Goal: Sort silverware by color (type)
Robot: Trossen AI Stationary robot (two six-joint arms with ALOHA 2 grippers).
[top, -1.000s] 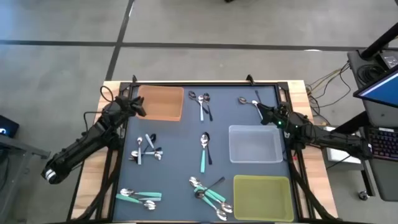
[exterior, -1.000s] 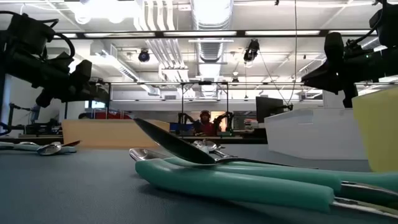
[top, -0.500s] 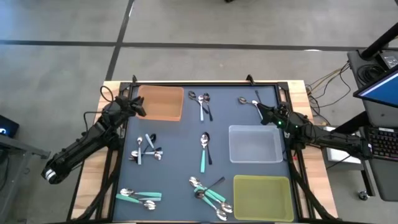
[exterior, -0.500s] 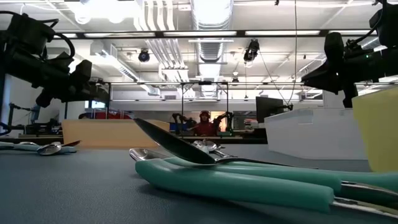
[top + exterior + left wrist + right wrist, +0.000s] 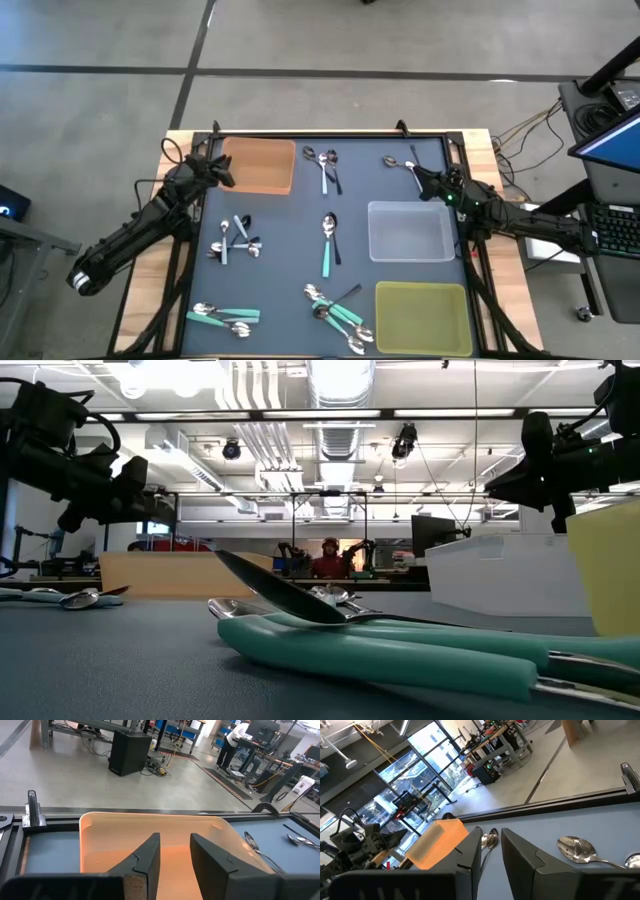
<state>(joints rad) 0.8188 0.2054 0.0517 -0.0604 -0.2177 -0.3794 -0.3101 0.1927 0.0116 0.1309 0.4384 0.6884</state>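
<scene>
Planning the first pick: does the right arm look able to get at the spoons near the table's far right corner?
Probably yes. The right gripper hovers open right beside those spoons, and nothing lies between them; the clear bin sits off to the side, out of the way.

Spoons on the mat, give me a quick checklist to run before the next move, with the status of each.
1. Left end effector empty, fingers slightly apart: ok.
2. Right end effector empty, fingers slightly apart: ok.
3. Orange bin holds nothing: ok.
4. Clear bin and yellow bin hold nothing: ok.
5. Spoons sorted: not ok, all lie on the mat.
6. Nearest spoon to the right end effector free of overlap: cannot tell.
</scene>
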